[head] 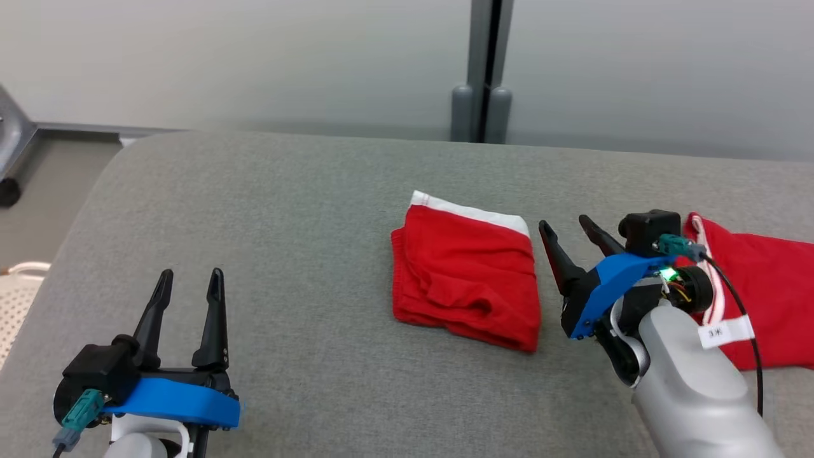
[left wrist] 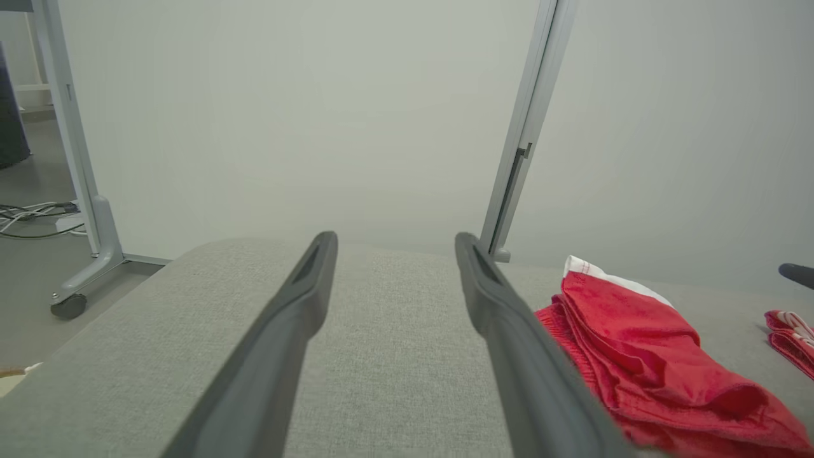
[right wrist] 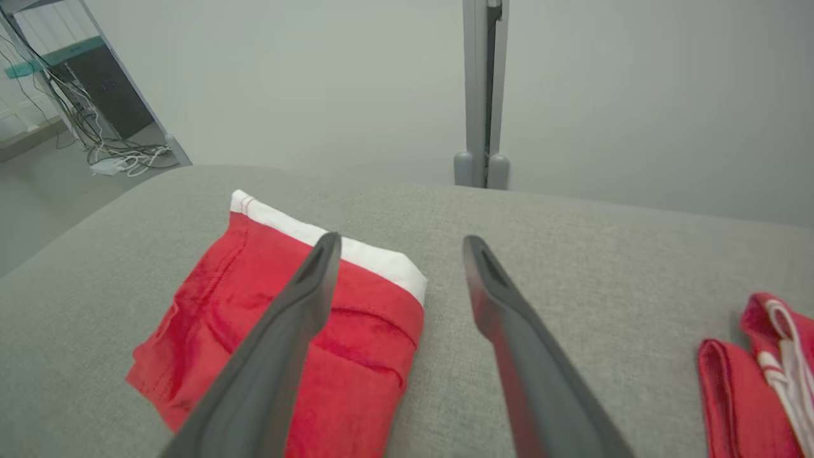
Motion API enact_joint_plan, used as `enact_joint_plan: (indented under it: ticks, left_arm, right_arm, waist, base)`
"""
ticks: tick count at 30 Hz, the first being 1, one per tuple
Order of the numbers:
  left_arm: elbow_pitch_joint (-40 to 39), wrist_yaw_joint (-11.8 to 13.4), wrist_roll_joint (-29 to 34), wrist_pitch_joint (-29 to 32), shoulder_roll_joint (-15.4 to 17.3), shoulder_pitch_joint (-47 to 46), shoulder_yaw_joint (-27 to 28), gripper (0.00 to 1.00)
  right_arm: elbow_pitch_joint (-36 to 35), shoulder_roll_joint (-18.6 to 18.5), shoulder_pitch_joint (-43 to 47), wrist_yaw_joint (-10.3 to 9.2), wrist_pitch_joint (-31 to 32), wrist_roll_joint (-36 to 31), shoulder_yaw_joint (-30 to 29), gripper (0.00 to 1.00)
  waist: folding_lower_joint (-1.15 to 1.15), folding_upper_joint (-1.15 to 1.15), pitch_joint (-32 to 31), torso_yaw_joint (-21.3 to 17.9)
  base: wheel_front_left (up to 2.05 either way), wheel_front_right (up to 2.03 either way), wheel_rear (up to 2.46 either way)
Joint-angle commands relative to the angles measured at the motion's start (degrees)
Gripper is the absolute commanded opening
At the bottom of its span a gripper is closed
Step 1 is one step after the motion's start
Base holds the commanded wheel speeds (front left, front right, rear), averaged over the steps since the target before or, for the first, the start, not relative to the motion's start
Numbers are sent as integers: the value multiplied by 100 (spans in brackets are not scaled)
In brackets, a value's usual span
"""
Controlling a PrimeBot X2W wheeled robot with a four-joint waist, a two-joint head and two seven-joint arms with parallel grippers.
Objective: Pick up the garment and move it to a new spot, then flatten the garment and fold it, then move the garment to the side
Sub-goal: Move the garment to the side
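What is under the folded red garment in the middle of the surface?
The grey fabric surface shows all round the folded red garment, which lies on it. Its lower layers peek out at the near edge; anything beneath is covered.

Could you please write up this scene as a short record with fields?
surface: grey fabric-covered top
task garment: folded red garment, white waistband along its far edge, lying mid-surface
other cloth: second red garment with white trim, at the right edge
left gripper: open, empty, well apart from the folded garment
right gripper: open, empty, just right of the folded garment
background: grey post against a pale wall
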Motion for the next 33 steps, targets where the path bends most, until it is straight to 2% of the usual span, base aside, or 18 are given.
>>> enact_joint_plan:
  ticks: [1, 8, 14, 15, 16, 17, 24, 33]
  left_arm:
    - [-1, -17, -43, -23, 26, -102, -28, 100]
    - [45, -16, -116, -23, 40, -219, -115, 100]
    - [90, -17, -154, -23, 77, -245, -122, 100]
    - [105, -17, -156, -23, 92, -251, -120, 100]
    - [113, -17, -153, -23, 103, -252, -113, 100]
    - [117, -17, -145, -23, 112, -259, -114, 100]
    - [72, -16, -84, -23, 166, -200, -185, 100]
    - [-101, -16, -54, -23, 164, -29, -476, 100]
  right_arm:
    - [276, -45, -147, 1, 222, 22, -18, 100]
    - [1912, -101, -856, 1, 1366, 24, -488, 100]
    - [2605, 87, -1045, 1, 1906, 152, -614, 100]
    - [2659, 148, -1042, 1, 1961, 184, -554, 78]
    - [2658, 163, -1056, 1, 1891, 218, -541, 35]
    - [2647, 167, -1062, 1, 1813, 236, -531, 0]
    - [2447, 173, -1152, 1, 985, 316, -425, 0]
    - [2217, 216, -1004, 1, 781, 601, 39, 0]
  waist:
    - [-1, 0, 245, 311]
    - [-1, 0, 407, 784]
    - [-1, 0, 456, 904]
    - [-1, 0, 456, 896]
    - [-1, 0, 455, 880]
    - [-1, 0, 447, 859]
    - [-1, 0, 251, 516]
    - [-1, 0, -72, -511]
  base:
    - [0, 0, 0]
    - [0, 0, 0]
    - [0, 0, 0]
    - [0, 0, 0]
    - [0, 0, 0]
    - [0, 0, 0]
    - [0, 0, 0]
    - [0, 0, 0]
